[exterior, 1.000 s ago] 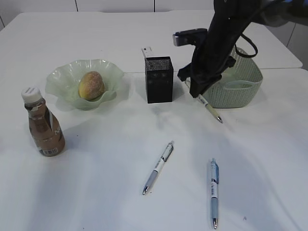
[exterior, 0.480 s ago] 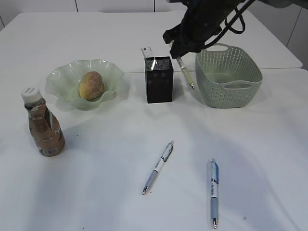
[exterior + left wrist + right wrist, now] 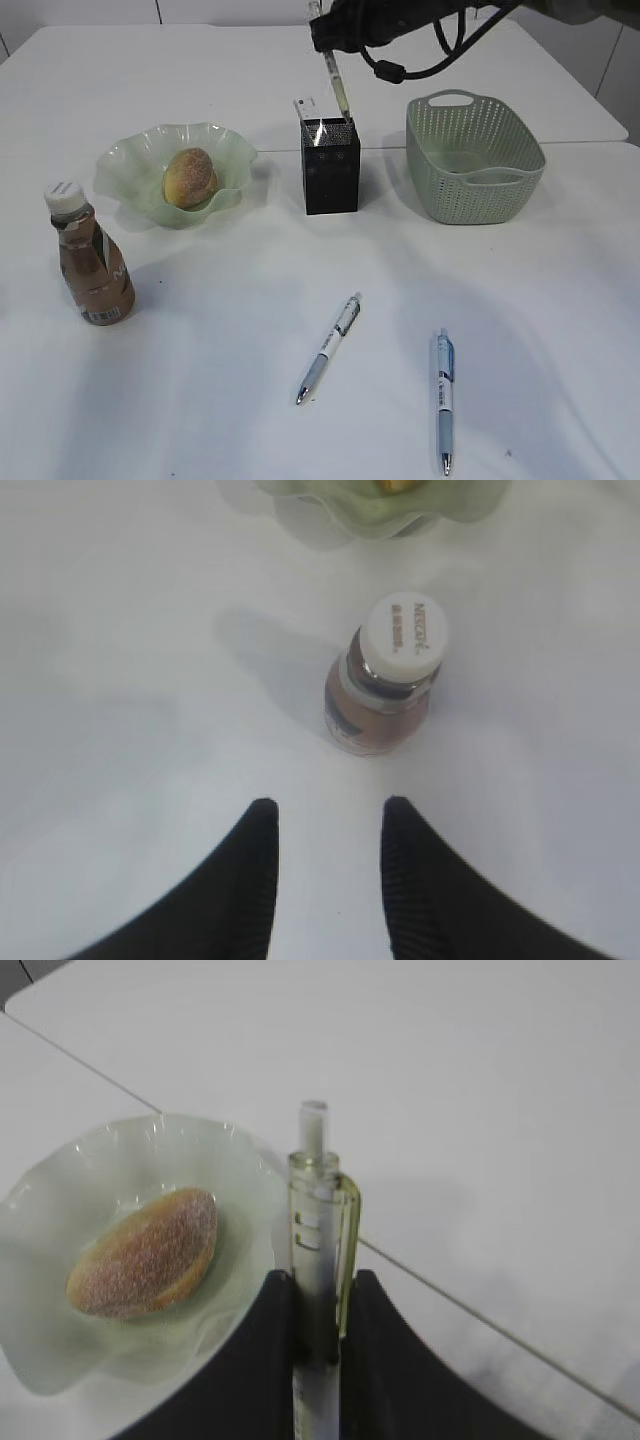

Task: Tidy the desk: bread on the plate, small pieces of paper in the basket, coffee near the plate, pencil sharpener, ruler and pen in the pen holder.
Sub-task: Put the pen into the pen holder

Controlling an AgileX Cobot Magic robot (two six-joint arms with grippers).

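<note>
My right gripper (image 3: 325, 35) is shut on a pale green pen (image 3: 336, 80) that hangs tilted, its tip just over the black mesh pen holder (image 3: 331, 170). The right wrist view shows that pen (image 3: 320, 1210) clamped between the fingers (image 3: 270, 1340). Two more pens (image 3: 330, 347) (image 3: 443, 398) lie on the table in front. The bread (image 3: 190, 177) sits on the green plate (image 3: 120, 160), and the coffee bottle (image 3: 90, 265) stands to the plate's front left. My left gripper (image 3: 325, 815) hovers open just short of the coffee bottle (image 3: 385, 675). Paper pieces and sharpener are out of view.
The green basket (image 3: 475, 155) stands right of the pen holder. A white flat end (image 3: 305, 104) sticks up from the holder's back left corner. A seam between two tabletops (image 3: 560, 143) runs behind the basket.
The right arm has carried the pen up and to the left, from beside the basket to above the pen holder. Everything else stays in place.
</note>
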